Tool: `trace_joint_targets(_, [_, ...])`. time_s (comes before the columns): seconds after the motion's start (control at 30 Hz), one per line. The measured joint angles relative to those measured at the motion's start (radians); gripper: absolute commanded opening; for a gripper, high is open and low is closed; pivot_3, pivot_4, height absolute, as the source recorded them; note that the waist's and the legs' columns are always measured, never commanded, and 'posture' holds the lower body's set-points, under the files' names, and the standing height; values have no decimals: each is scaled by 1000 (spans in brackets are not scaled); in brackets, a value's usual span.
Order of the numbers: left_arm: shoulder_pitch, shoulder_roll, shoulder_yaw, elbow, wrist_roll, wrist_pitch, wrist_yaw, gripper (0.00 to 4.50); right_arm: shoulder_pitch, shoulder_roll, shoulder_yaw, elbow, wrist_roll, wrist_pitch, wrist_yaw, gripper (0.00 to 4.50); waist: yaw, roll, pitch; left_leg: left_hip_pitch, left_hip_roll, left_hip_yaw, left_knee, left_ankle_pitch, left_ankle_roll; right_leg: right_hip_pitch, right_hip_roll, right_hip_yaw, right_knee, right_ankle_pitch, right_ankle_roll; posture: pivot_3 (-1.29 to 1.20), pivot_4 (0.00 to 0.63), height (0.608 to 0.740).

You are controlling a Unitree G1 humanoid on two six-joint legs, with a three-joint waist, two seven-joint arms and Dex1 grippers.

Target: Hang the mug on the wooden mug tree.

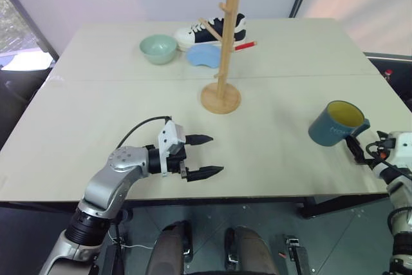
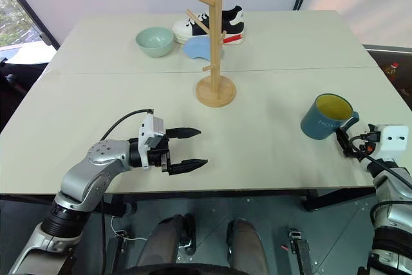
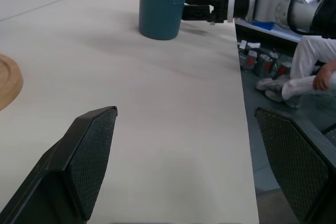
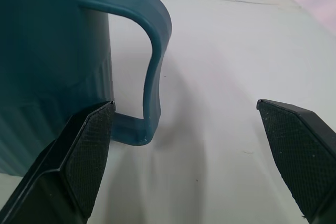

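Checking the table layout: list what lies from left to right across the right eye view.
Pale green bowl → left claw → wooden mug tree → mug → right claw.

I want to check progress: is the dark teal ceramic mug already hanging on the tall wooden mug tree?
No, the mug stands upright on the table, well apart from the mug tree.

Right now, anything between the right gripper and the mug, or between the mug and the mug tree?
Nothing visible. The right gripper is open right at the mug, its handle between the fingers. Bare table lies between the mug and the wooden mug tree. The left gripper hovers nearer the front edge, off that line.
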Motion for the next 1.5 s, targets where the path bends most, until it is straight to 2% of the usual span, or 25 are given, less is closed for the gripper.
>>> trace_joint_targets(0.07, [0,1,0,-4,0,0,1,4500,-12,-1,9,26,-2,-10,10,3676,0,0,0,0,0,0,0,0,0,0,0,0,0,0,0,0,150,730])
trace_joint_targets(0.3, [11,9,6,-25,-2,4,16,4500,-64,-1,31,84,1,-18,63,132,-1,0,0,0,0,0,0,0,0,0,0,0,0,1,2,0,150,730])
trace_joint_targets(0.5, [28,22,21,-33,-7,9,27,4500,-64,-1,52,57,6,-16,94,50,1,0,0,0,0,0,0,0,0,0,0,0,1,1,2,0,150,730])
trace_joint_targets(0.6, [41,21,60,-27,-11,6,44,4500,-36,-6,97,-77,-6,-2,106,50,-3,0,0,0,0,0,0,0,0,0,0,0,1,1,2,0,150,730])
trace_joint_targets(0.7, [42,-3,132,36,-11,-42,87,4500,-29,-38,219,-306,-49,36,143,50,-15,2,0,0,1,0,0,0,0,-1,0,0,2,1,2,0,150,730])
trace_joint_targets(0.77, [39,-1,194,104,-1,-98,111,4500,-117,-60,336,-465,-84,102,168,50,-31,2,1,1,1,0,0,0,0,-3,0,1,3,2,1,0,150,730])
trace_joint_targets(0.83, [26,0,229,132,0,-129,116,4500,-238,-71,416,-564,-110,138,179,50,-26,2,1,1,2,0,0,0,-2,-3,0,-1,3,2,1,0,150,730])
trace_joint_targets(0.93, [21,6,263,132,-11,-138,113,4500,-343,-98,463,-590,-152,162,191,50,-1,-1,0,1,1,-1,0,-1,-2,-4,-1,-3,0,0,-1,0,150,730])
trace_joint_targets(1.1, [12,17,312,108,-54,-125,118,4500,-497,-82,536,-406,-192,152,229,50,1,-2,1,-8,-2,1,1,-1,2,-6,-6,-3,-2,2,1,0,150,730])
trace_joint_targets(1.27, [16,21,320,33,-88,-98,142,4500,-729,-37,567,-64,-236,8,270,50,-8,-2,1,-4,-1,1,1,-1,2,-4,-3,-3,1,3,3,0,150,730])
trace_joint_targets(1.5, [35,22,322,-8,-108,-80,173,4500,-911,24,596,272,-280,-138,326,50,-26,-2,1,-3,0,2,1,0,1,-5,-2,-3,3,4,5,0,150,730])
